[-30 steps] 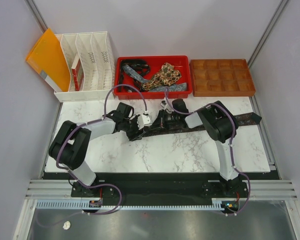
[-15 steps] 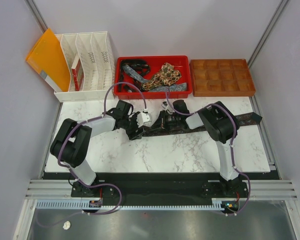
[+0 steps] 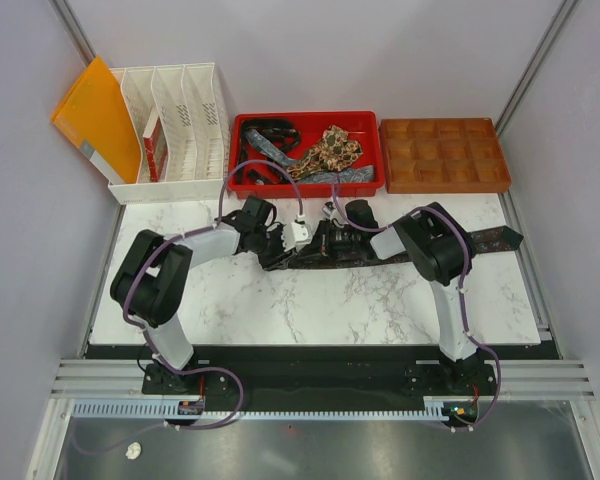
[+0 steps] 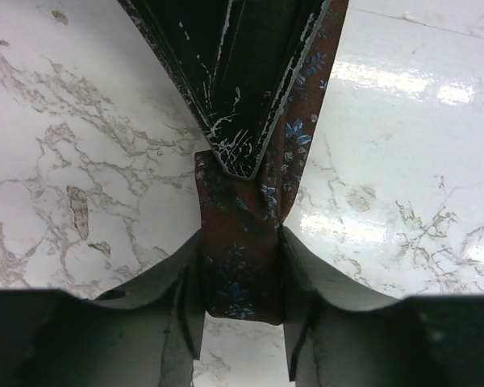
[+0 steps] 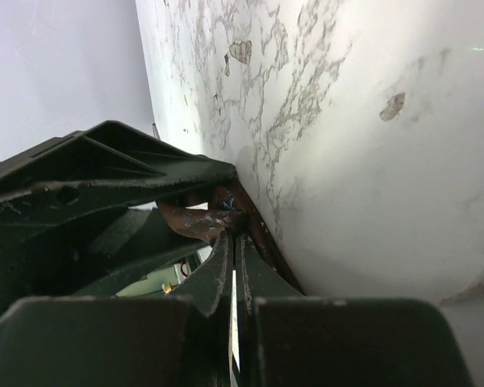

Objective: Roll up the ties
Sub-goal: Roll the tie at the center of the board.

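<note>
A dark brown tie with small blue flowers (image 3: 480,240) lies across the marble table, its wide pointed end at the right. My left gripper (image 3: 277,248) is closing on its narrow left end. In the left wrist view the tie (image 4: 250,193) sits between my left gripper's (image 4: 240,258) fingers. My right gripper (image 3: 325,240) meets it right there, and its dark fingers (image 4: 234,72) press down on the tie. In the right wrist view the right gripper (image 5: 231,232) is shut on a bunched bit of the tie (image 5: 189,219). More ties (image 3: 325,150) lie in the red bin.
The red bin (image 3: 238,182) stands at the back centre. A brown compartment tray (image 3: 443,155) is to its right. A white file rack (image 3: 175,125) with an orange folder (image 3: 98,118) is at the back left. Purple cables loop over both arms.
My left gripper has moved a little toward the back, its fingers closing on the tie's narrow end. The right gripper has hardly moved.
</note>
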Robot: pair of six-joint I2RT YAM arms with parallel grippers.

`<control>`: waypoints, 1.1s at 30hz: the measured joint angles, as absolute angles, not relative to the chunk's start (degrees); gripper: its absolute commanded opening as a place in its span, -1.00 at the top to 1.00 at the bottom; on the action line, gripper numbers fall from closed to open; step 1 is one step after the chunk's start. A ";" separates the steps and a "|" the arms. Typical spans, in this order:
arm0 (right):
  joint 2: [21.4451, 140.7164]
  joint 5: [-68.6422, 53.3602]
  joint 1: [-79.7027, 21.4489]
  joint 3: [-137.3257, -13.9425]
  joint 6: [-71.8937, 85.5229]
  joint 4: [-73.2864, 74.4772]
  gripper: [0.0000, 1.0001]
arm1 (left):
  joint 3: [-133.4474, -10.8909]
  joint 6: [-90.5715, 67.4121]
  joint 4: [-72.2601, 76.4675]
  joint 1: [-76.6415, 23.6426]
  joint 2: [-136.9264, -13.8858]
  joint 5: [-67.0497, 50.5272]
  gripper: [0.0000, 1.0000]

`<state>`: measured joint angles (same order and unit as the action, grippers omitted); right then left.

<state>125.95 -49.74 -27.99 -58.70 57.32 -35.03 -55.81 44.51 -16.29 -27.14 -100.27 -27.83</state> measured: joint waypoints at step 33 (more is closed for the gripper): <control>121.58 -44.88 -30.57 -61.32 56.31 -25.71 0.11 | -61.08 50.06 -22.48 -27.88 -103.24 -26.92 0.39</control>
